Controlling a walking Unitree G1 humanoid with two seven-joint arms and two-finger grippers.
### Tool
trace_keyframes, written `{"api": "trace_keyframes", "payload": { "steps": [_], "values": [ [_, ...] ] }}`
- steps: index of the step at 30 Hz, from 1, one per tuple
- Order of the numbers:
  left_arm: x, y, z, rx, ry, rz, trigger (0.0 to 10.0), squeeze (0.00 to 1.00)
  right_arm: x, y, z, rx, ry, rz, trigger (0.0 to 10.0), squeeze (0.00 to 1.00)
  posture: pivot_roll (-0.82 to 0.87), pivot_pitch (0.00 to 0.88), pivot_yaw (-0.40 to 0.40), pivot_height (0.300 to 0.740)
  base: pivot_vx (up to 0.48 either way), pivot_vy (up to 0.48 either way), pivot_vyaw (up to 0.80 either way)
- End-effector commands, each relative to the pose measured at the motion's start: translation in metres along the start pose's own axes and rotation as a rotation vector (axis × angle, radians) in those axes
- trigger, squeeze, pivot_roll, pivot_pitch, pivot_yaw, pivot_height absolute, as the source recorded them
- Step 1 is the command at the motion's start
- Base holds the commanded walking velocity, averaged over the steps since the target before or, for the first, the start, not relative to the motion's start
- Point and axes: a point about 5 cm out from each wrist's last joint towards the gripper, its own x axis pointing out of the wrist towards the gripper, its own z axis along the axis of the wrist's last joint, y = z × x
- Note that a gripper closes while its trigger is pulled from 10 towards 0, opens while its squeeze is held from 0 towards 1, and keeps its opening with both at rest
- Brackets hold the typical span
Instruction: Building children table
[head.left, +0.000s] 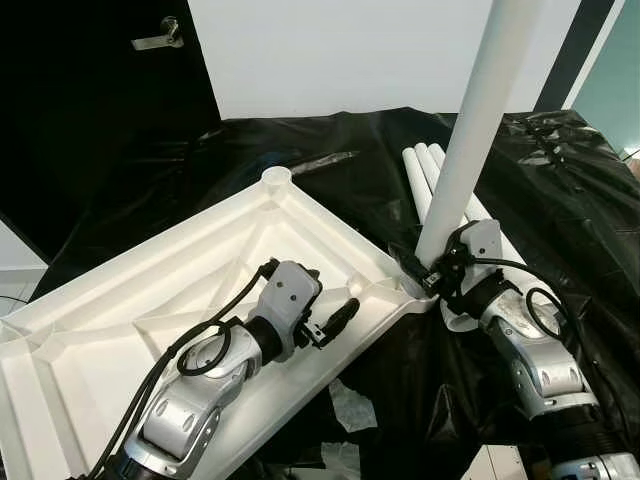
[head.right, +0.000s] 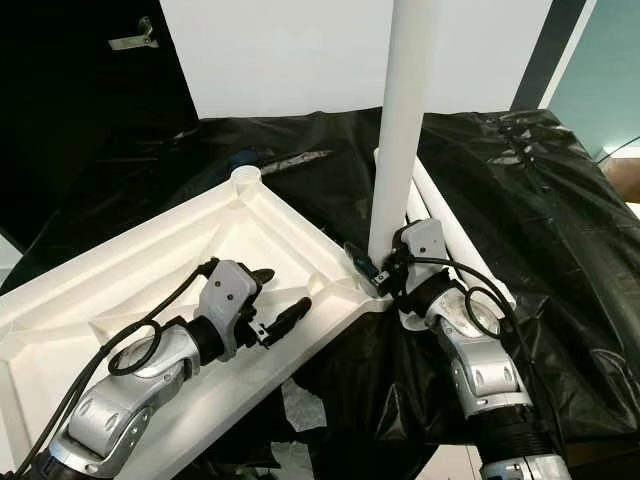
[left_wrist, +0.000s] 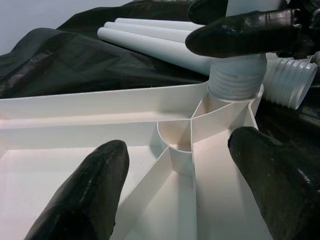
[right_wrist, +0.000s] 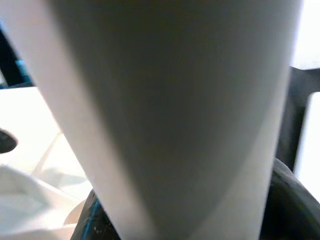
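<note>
Gripping a white table leg (head.left: 478, 130) upright in the right gripper (head.left: 437, 277), seating its threaded end in the upturned tabletop's (head.left: 150, 300) corner socket; left gripper (head.left: 335, 318) spread, bracing nearby. Risking cross-threading or toppling from tilting.

A plain indoor room set up as an assembly spot: black plastic sheeting (head.left: 300, 190) is spread beneath white furniture parts, backed by a bare white wall (head.left: 340, 50) and a dark door with a metal handle (head.left: 158, 40).
</note>
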Motion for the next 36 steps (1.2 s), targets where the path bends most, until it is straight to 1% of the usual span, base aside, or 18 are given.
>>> {"api": "trace_keyframes", "payload": {
  "steps": [1,3,5,6,8,9,11,13,15,19,22,23,26,28,30,34,35,36],
  "values": [
    [0.0,-0.004,0.0,0.01,0.015,-0.075,10.0,0.0,-0.007,0.021,-0.038,0.089,0.158,0.101,10.0,0.0,0.06,0.06,0.051,0.74,0.0,0.0,0.0],
    [0.001,-0.003,0.001,0.012,0.015,-0.073,10.0,0.0,-0.007,0.023,-0.04,0.1,0.163,0.145,10.0,0.0,0.06,0.055,0.05,0.74,0.0,0.0,0.0],
    [0.001,-0.003,0.001,0.012,0.015,-0.073,10.0,0.0,-0.007,0.023,-0.04,0.1,0.163,0.145,10.0,0.0,0.06,0.055,0.05,0.74,0.0,0.0,0.0],
    [0.001,-0.003,0.001,0.014,0.014,-0.072,10.0,0.0,-0.008,0.023,-0.042,0.118,0.168,0.157,10.0,0.0,0.06,0.055,0.05,0.74,0.0,0.0,0.0],
    [0.001,-0.004,0.002,0.013,0.014,-0.073,10.0,0.0,-0.007,0.022,-0.045,0.196,0.18,0.162,10.0,0.0,0.06,0.055,0.05,0.74,0.0,0.0,0.0],
    [0.001,-0.004,0.002,0.013,0.014,-0.073,10.0,0.0,-0.007,0.022,-0.045,0.196,0.18,0.162,10.0,0.0,0.06,0.055,0.05,0.74,0.0,0.0,0.0],
    [0.0,-0.005,0.002,0.013,0.015,-0.075,10.0,0.0,-0.007,0.022,-0.048,0.284,0.177,0.168,10.0,0.0,0.07,0.055,0.044,0.74,0.0,0.0,0.0],
    [0.0,-0.005,0.002,0.013,0.015,-0.075,10.0,0.0,-0.007,0.022,-0.048,0.284,0.177,0.168,10.0,0.0,0.07,0.055,0.044,0.74,0.0,0.0,0.0],
    [0.0,-0.007,0.002,0.012,0.016,-0.075,10.0,0.0,-0.007,0.022,-0.049,0.334,0.179,0.173,10.0,0.0,0.07,0.056,0.043,0.74,0.0,0.0,0.0],
    [-0.001,-0.007,0.002,0.012,0.016,-0.075,10.0,0.0,-0.006,0.021,-0.05,0.361,0.195,0.17,10.0,0.0,0.07,0.059,0.04,0.74,0.0,0.0,0.0],
    [-0.001,-0.007,0.002,0.012,0.016,-0.073,10.0,0.0,-0.003,0.018,-0.049,0.442,0.188,0.147,10.0,0.0,0.07,0.063,0.036,0.74,0.0,0.0,0.0],
    [-0.001,-0.007,0.002,0.012,0.016,-0.073,10.0,0.0,-0.003,0.018,-0.049,0.442,0.188,0.147,10.0,0.0,0.07,0.063,0.036,0.74,0.0,0.0,0.0],
    [-0.001,-0.008,0.003,0.01,0.015,-0.07,10.0,0.0,-0.002,0.015,-0.049,0.513,0.186,0.111,10.0,0.0,0.07,0.064,0.032,0.74,0.0,0.0,0.0],
    [-0.001,-0.008,0.003,0.01,0.014,-0.068,10.0,0.0,-0.002,0.013,-0.051,0.523,0.189,0.081,10.0,0.0,0.07,0.064,0.031,0.74,0.0,0.0,0.0],
    [-0.001,-0.008,0.003,0.01,0.014,-0.068,10.0,0.0,-0.002,0.013,-0.051,0.523,0.189,0.081,10.0,0.0,0.07,0.064,0.031,0.74,0.0,0.0,0.0],
    [-0.001,-0.007,0.003,0.01,0.014,-0.062,10.0,0.0,-0.005,0.015,-0.056,0.497,0.2,0.03,10.0,0.0,0.07,0.066,0.031,0.74,0.0,0.0,0.0],
    [-0.001,-0.007,0.004,0.01,0.012,-0.057,10.0,0.0,-0.007,0.017,-0.059,0.431,0.205,-0.012,10.0,0.0,0.07,0.069,0.029,0.74,0.0,0.0,0.0],
    [-0.001,-0.007,0.004,0.01,0.012,-0.057,10.0,0.0,-0.007,0.017,-0.059,0.431,0.205,-0.012,10.0,0.0,0.07,0.069,0.029,0.74,0.0,0.0,0.0]
  ]
}}
